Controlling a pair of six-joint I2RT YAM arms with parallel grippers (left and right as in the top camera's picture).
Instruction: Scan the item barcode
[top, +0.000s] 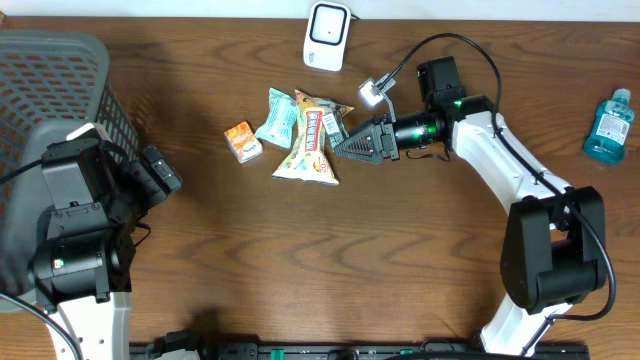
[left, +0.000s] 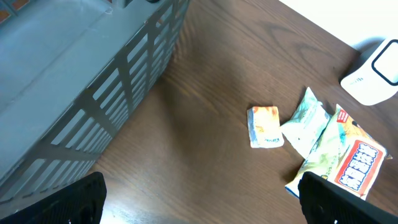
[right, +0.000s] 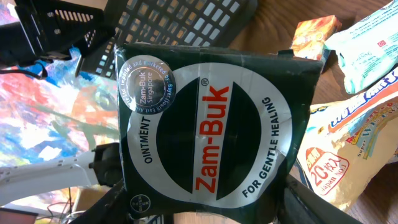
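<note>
1. The right gripper (top: 342, 140), half closed, clamps the Zam-Buk ointment box (right: 211, 118), which fills the centre of the right wrist frame.
2. Just beyond the box lie a snack bag (top: 310, 150) and an orange packet (top: 243, 141).
3. Farther off, at the top centre of the overhead frame, stands the white scanner (top: 327, 34).
4. At far left, the left gripper (left: 199, 196) gapes empty beside the grey basket (top: 60, 90).

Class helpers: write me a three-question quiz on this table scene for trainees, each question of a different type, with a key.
1. True or false: the left end effector holds a box.
2. The right end effector grips: A) a cup, B) the Zam-Buk ointment box, C) a sponge?
3. Fill in: the blue mouthwash bottle stands on the robot's ___ side.
Key: 1 false; 2 B; 3 right.
</note>
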